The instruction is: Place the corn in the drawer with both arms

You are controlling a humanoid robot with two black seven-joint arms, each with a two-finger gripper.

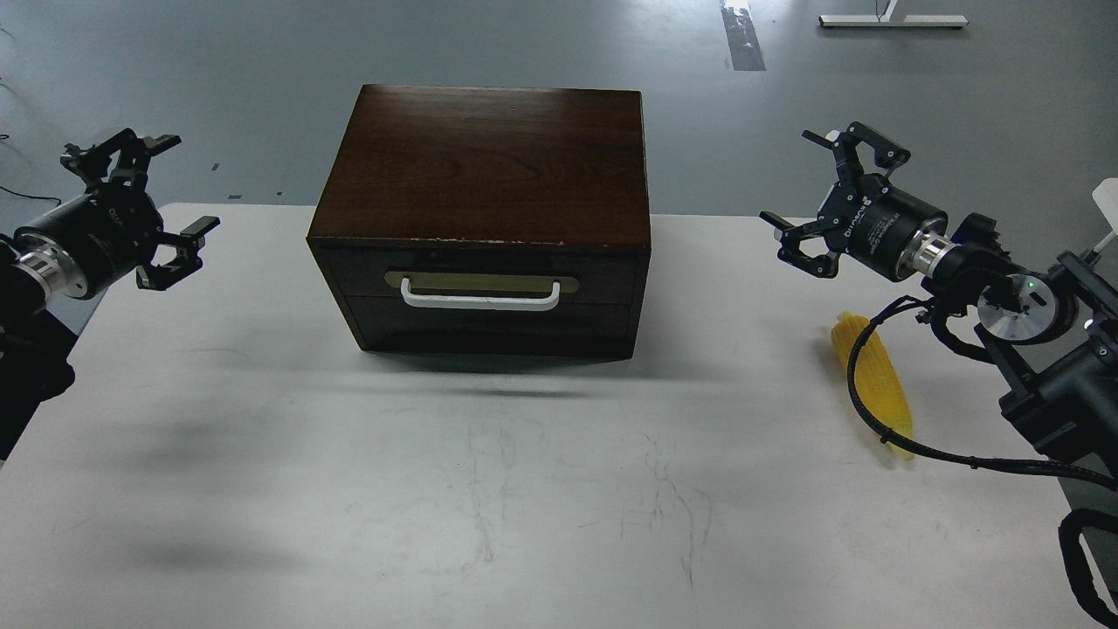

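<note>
The corn [876, 382], a bright yellow cob, lies on the white table at the right, partly crossed by a black cable of my right arm. The drawer [480, 278] is shut in the front of a dark brown wooden box [489, 166] at the table's middle back; its brass plate and white bar handle [479, 297] face me. My left gripper [188, 183] hangs open at the far left, well left of the box and holding nothing. My right gripper [793, 179] is open and empty at the right, above and behind the corn, pointing toward the box.
The white table [489, 489] spreads in front of the box, with faint scratches. Grey floor lies beyond the table's back edge. A white object [1107, 210] pokes in at the right edge.
</note>
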